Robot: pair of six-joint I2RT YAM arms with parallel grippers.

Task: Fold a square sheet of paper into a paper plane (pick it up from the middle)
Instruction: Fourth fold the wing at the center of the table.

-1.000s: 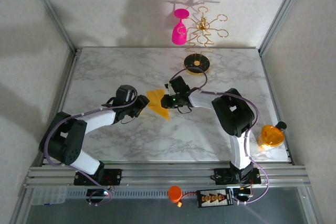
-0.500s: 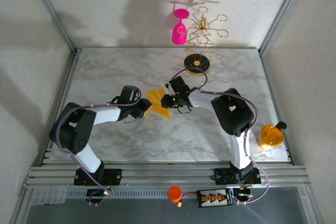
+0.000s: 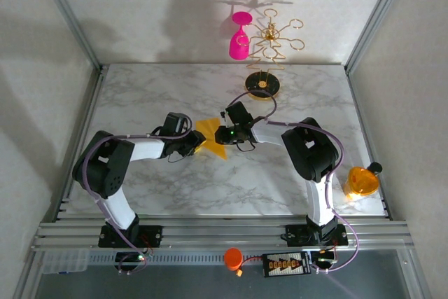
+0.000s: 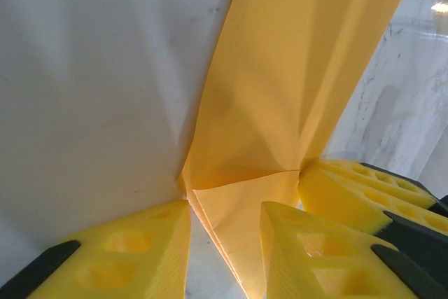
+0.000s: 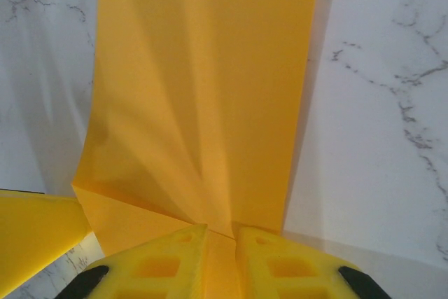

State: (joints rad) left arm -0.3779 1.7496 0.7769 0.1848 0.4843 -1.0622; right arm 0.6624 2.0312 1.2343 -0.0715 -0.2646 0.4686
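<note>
- The paper (image 3: 211, 139) lay near the middle of the table (image 3: 133, 96), a little toward its far edge. It was already creased into a rough wedge (both wrist views showed folds fanning from one end).
- Its long axis ran from the far edge toward the near edge, leaning slightly right at the near end, where it narrowed to a point.
- The right gripper (image 3: 226, 134) met it from the right-edge side, and its fingers (image 5: 168, 253) were part open on the sheet's edge with a small gap.
- The left gripper (image 3: 194, 145) faced it from the left-edge side, directly across the paper. Its fingers (image 4: 140, 257) were spread, with a lower flap lying loose in the gap.
- The two grippers therefore opposed each other across the long axis, and neither was clearly nearer.
- Whether the narrow end rested on the table or was lifted could not be told.
- The coming move probably depended on the left gripper closing square to the axis while the right one anchored the paper. A skewed bite would likely pull the crease off line.
</note>
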